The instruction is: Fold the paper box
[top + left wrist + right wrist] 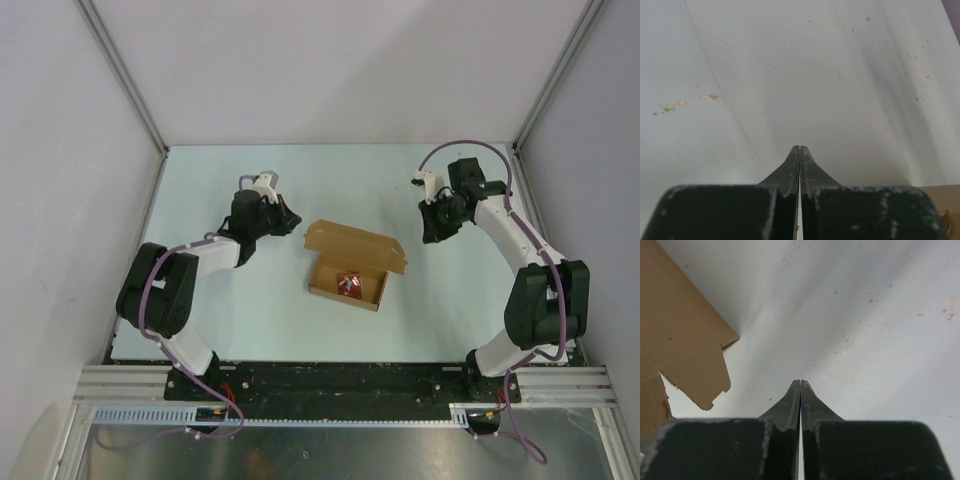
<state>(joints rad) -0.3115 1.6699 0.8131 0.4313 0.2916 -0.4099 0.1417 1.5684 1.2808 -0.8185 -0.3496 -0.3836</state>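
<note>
The brown cardboard paper box (352, 264) sits in the middle of the table, formed into a shallow open tray with its lid flap standing up at the back. A small red packet (349, 283) lies inside it. My left gripper (287, 218) is shut and empty, just left of the box; in the left wrist view (799, 148) its tips touch above bare table, with a box corner (944, 195) at lower right. My right gripper (432, 233) is shut and empty, right of the box; the right wrist view (800, 382) shows a box flap (685, 340) at left.
The pale table (250, 310) is enclosed by white walls with metal frame posts at the back corners (163, 148). The arm bases stand on a black rail (340, 380) at the near edge.
</note>
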